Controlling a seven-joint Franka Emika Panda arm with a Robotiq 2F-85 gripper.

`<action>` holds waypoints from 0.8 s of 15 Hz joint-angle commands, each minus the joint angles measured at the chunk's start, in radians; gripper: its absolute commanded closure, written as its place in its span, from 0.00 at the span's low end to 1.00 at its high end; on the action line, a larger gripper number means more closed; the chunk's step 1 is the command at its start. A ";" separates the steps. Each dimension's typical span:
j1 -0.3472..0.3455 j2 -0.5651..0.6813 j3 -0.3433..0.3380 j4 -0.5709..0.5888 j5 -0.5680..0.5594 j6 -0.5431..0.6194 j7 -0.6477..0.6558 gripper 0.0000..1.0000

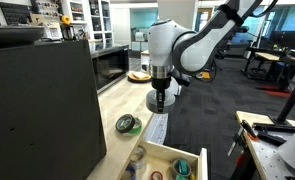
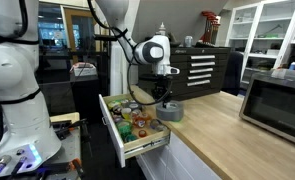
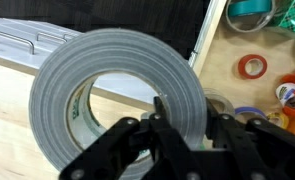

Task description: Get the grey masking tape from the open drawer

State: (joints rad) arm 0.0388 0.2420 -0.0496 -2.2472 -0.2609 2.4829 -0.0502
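My gripper [image 3: 182, 120] is shut on the grey masking tape [image 3: 107, 60], a thick light-grey ring; one finger is inside its hollow and one outside. In both exterior views the gripper [image 1: 160, 93] [image 2: 165, 98] points down and holds the tape [image 1: 167, 103] [image 2: 171, 113] over the light wooden countertop, just beside the open drawer [image 1: 187, 152] [image 2: 114, 133]. The tape does not touch the counter. The pale wood drawer [image 3: 219, 75] is pulled out and holds several small tape rolls and other items.
A dark roll and a green roll lie on the countertop [image 2: 217, 130] near the drawer. A big black box [image 1: 42, 105] stands beside it. A microwave [image 2: 277, 100] sits on the counter, and a dark tool chest [image 2: 199, 70] stands behind.
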 commanded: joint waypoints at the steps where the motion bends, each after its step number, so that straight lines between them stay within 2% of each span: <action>1: -0.062 0.011 -0.007 0.073 0.050 -0.062 -0.078 0.88; 7: -0.143 0.114 -0.007 0.224 0.139 -0.130 -0.214 0.88; 12: -0.163 0.267 0.021 0.443 0.182 -0.220 -0.303 0.88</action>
State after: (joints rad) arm -0.1022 0.4279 -0.0586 -1.9616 -0.1034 2.3551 -0.3012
